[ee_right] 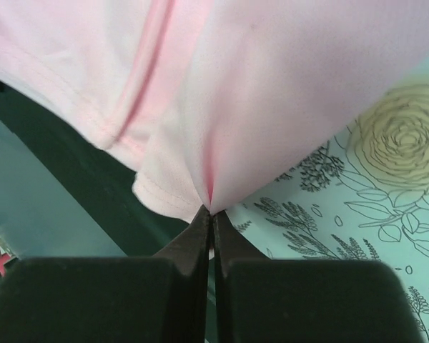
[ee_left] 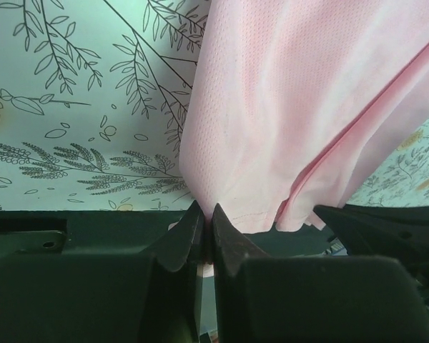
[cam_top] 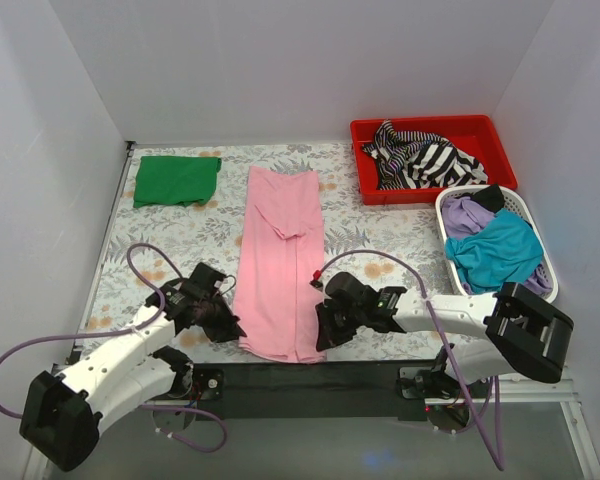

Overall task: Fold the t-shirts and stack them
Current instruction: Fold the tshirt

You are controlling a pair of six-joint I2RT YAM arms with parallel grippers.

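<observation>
The left pincer [ee_left: 206, 214] is clenched on the near left corner of the pink t-shirt [ee_left: 286, 100], the cloth puckering into its tips. The right pincer [ee_right: 211, 213] grips the near right corner, the hem bunched beside it. The shirt lies as a long narrow strip down the middle of the flowered worktop [cam_top: 170, 240], a sleeve folded inward. A folded green t-shirt [cam_top: 175, 180] lies far left. Far right, a striped shirt [cam_top: 425, 160] is crumpled in a red tray [cam_top: 365, 185]. Just nearer, a teal shirt [cam_top: 495, 250] and a purple shirt [cam_top: 465, 215] fill a white basket [cam_top: 442, 215]. From above, both pincers' tips show at the shirt's near corners.
</observation>
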